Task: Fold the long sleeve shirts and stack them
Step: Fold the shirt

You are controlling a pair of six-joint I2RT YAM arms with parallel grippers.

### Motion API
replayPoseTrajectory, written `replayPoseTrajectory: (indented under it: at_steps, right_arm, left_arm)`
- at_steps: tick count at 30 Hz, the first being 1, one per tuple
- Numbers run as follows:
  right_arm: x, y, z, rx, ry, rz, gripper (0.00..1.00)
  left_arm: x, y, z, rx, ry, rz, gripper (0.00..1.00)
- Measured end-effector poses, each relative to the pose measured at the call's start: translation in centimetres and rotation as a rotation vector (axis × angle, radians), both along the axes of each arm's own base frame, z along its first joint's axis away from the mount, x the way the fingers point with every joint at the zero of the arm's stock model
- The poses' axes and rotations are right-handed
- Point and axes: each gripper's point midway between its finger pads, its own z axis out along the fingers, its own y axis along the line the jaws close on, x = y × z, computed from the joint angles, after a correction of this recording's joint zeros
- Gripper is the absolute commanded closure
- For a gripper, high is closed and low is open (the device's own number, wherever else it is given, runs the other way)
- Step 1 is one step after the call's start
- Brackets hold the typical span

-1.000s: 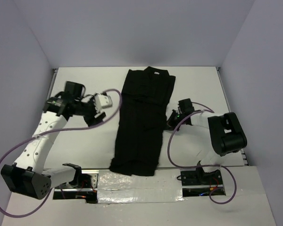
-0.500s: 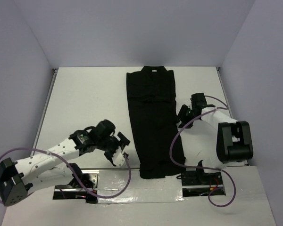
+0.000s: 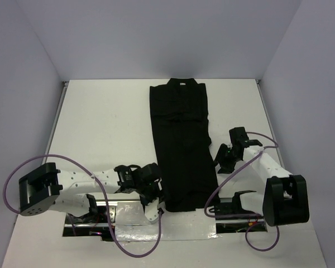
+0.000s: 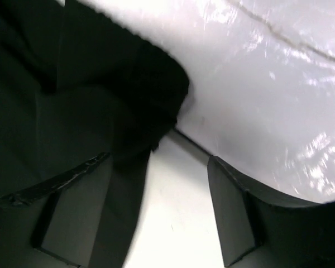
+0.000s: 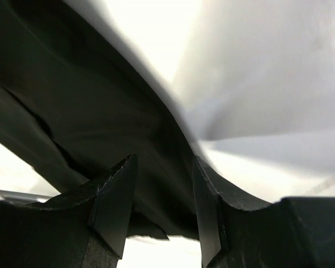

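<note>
Wide open, the left gripper point(image 3: 154, 192) now sits low at the hem corner of the black long-sleeve shirt point(image 3: 181, 139), toward 7 o'clock. A second ago it was raised out at 9 o'clock. Its arm lies stretched flat along the near edge of the table point(image 3: 100, 123). With jaws parted and holding nothing, the right gripper point(image 3: 222, 158) has drawn back to 4 o'clock, just beside the shirt's right edge, its forearm angled inward from its base. The shirt, folded into a long narrow strip, runs from 12 o'clock to 6 o'clock down the middle. Its hem has swung rightward, and the strip lies straighter than before. A small white tag point(image 3: 183, 82) shows at the collar end. A purple cable point(image 3: 61, 157) loops over the left arm. Crinkled silver tape point(image 3: 173, 226) lines the near edge by the hem.
</note>
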Motion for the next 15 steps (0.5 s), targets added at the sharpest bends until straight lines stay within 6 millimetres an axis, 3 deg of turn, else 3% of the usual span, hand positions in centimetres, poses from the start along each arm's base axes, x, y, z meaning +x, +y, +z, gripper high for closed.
replayPoseTrajectory:
  at_steps: [6, 11, 13, 15]
  right_arm:
    - [-3.2, 0.3, 0.0, -0.016, 0.055, 0.030, 0.50]
    - [-6.8, 1.1, -1.0, -0.017, 0.141, 0.066, 0.50]
    - [-7.3, 1.2, -0.8, -0.015, 0.142, 0.066, 0.50]
    - [-7.6, 1.3, -0.5, -0.011, 0.129, 0.059, 0.50]
  left_arm:
    - [-1.3, -1.6, -1.0, -0.008, 0.017, -0.072, 0.22]
    - [-1.2, -3.4, -1.2, -0.025, 0.032, -0.085, 0.28]
    - [-1.1, -3.9, -1.5, -0.025, 0.038, -0.087, 0.36]
    - [-1.1, -4.4, -1.6, -0.028, 0.049, -0.083, 0.55]
